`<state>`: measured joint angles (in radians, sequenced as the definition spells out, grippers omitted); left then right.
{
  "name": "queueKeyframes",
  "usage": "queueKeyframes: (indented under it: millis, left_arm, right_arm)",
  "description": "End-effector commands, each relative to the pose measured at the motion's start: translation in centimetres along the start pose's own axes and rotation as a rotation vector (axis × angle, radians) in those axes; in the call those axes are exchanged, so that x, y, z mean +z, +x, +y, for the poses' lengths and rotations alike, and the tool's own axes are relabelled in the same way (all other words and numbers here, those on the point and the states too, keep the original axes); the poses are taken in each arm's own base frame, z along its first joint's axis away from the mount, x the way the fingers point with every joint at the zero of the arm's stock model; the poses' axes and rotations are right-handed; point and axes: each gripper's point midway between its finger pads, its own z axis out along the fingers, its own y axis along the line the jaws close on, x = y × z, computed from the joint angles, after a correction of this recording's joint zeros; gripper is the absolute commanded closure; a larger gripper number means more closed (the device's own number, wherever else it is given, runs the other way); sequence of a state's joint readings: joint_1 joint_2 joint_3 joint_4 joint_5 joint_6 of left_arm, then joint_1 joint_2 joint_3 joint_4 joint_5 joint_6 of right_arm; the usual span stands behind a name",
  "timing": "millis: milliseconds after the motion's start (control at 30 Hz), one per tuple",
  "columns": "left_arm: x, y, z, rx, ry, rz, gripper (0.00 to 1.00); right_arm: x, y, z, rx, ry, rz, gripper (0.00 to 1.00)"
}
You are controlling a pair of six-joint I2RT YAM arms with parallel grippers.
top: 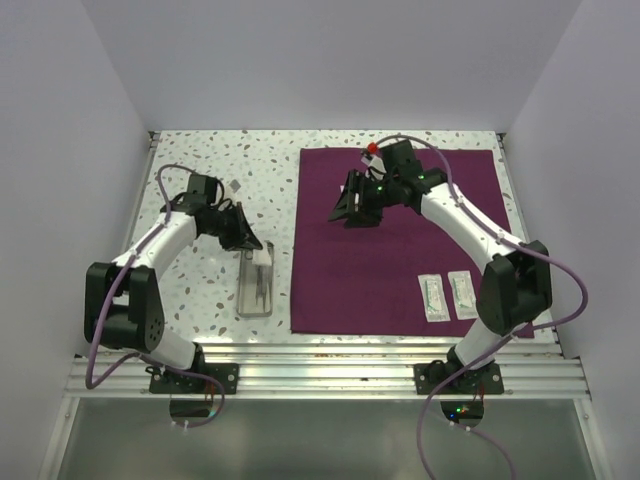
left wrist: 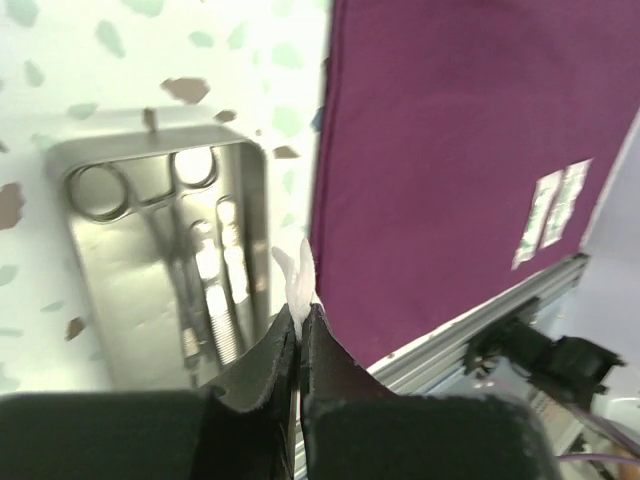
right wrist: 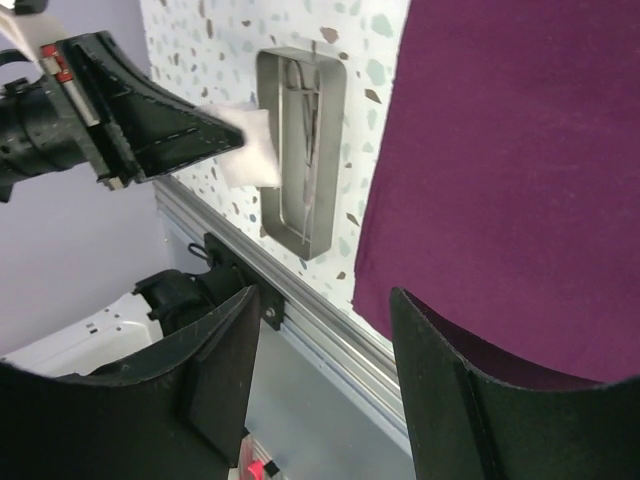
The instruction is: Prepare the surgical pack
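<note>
The dark magenta cloth sheet lies flat on the right half of the table. The steel tray sits left of it and holds thin metal instruments. My left gripper is shut on a white gauze square, held just above the tray's far end; the gauze edge sticks out between the closed fingers. My right gripper is open and empty, hovering above the cloth's upper middle. The tray also shows in the right wrist view.
Two white sealed packets lie on the cloth's near right corner, close to the right arm's base. An aluminium rail runs along the table's near edge. White walls enclose the table on three sides.
</note>
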<state>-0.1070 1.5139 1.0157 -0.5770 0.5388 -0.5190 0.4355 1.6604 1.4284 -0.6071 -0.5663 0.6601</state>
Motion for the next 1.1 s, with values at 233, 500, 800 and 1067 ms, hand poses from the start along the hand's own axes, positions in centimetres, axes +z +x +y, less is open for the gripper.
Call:
queueKeyframes:
  millis: [233, 500, 800, 1067]
  left_arm:
    - [0.6, 1.3, 4.7, 0.173, -0.172, 0.110, 1.00]
    - [2.3, -0.1, 3.2, 0.181, -0.072, 0.103, 1.00]
    - [4.4, -1.3, 2.7, 0.155, -0.015, 0.141, 1.00]
    - [5.0, -2.6, 4.1, 0.161, -0.104, 0.133, 0.76]
  right_arm:
    - [0.7, -0.1, -1.2, -0.006, 0.028, 0.046, 0.42]
    - [1.3, 0.3, -2.2, 0.011, 0.042, 0.060, 0.42]
    - [2.0, 0.4, -3.0, 0.018, 0.050, 0.077, 0.42]
    - [3.3, 0.2, -4.5, 0.007, 0.079, 0.088, 0.42]
